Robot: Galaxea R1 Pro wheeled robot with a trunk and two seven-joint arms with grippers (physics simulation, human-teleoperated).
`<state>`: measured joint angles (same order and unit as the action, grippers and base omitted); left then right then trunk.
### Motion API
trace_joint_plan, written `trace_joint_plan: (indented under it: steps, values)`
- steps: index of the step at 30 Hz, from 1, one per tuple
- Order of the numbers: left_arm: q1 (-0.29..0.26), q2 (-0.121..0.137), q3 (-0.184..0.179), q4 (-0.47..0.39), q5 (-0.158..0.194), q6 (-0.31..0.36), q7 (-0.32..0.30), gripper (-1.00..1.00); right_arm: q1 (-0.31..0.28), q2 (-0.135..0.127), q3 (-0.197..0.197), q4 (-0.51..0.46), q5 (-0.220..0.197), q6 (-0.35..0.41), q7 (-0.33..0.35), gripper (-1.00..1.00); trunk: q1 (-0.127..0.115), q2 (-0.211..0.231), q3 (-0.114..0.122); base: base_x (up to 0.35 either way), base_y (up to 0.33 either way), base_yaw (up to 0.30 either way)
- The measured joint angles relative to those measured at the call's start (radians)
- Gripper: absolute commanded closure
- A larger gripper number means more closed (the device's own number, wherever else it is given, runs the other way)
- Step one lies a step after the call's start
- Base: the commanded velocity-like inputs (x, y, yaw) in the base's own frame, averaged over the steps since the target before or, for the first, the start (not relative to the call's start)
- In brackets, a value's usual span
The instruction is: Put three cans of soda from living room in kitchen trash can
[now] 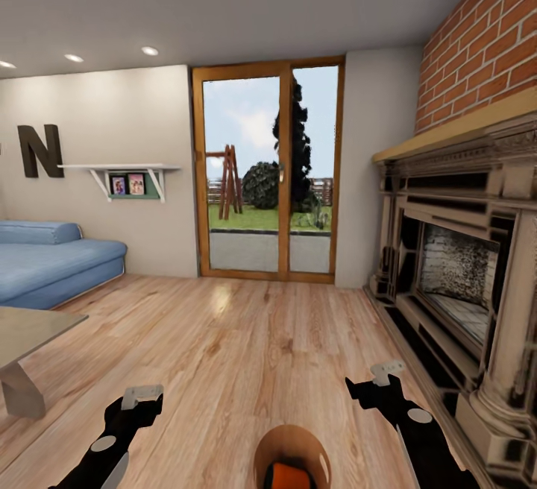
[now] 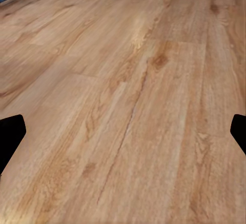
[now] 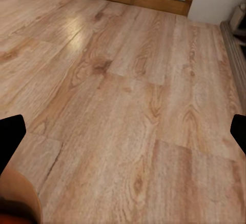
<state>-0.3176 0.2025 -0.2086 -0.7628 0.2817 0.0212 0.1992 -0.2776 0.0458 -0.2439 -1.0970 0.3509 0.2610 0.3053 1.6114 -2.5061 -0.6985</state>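
Note:
The tash can point(image 1: 268, 450), with a coppery inner wall, sits at the lower edge of the head view between my two arms. An orange can of soda point(image 1: 291, 476) lies inside it. My left gripper point(image 1: 142, 396) hangs open over bare wood floor to the left of the tash can, nothing between its fingers. My right gripper point(image 1: 388, 371) is open too, right of the tash can and a little farther forward. In the right wrist view the tash can's rim point(image 3: 19, 193) shows beside one dark fingertip point(image 3: 10, 137). The left wrist view has dark fingertips point(image 2: 10, 138) far apart over floorboards.
This is the living room. A blue sofa point(image 1: 45, 262) and a glass coffee table point(image 1: 30, 332) stand at the left. A large fireplace point(image 1: 462, 280) under a red brick column point(image 1: 485, 42) lines the right. A glass door point(image 1: 268, 176) is straight ahead across the wood floor point(image 1: 253, 340).

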Motion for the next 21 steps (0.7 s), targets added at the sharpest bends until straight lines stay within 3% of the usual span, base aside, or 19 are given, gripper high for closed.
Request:
trace_joint_plan:
  steps: [21]
  values:
    - [0.0, -0.001, 0.0, 0.001, -0.006, 0.0, -0.001, -1.0, 0.0, 0.002, 0.0, 0.008, 0.0, 0.0, -0.002, -1.0, -0.009, 0.005, 0.081, 0.0, 0.0, 0.0]
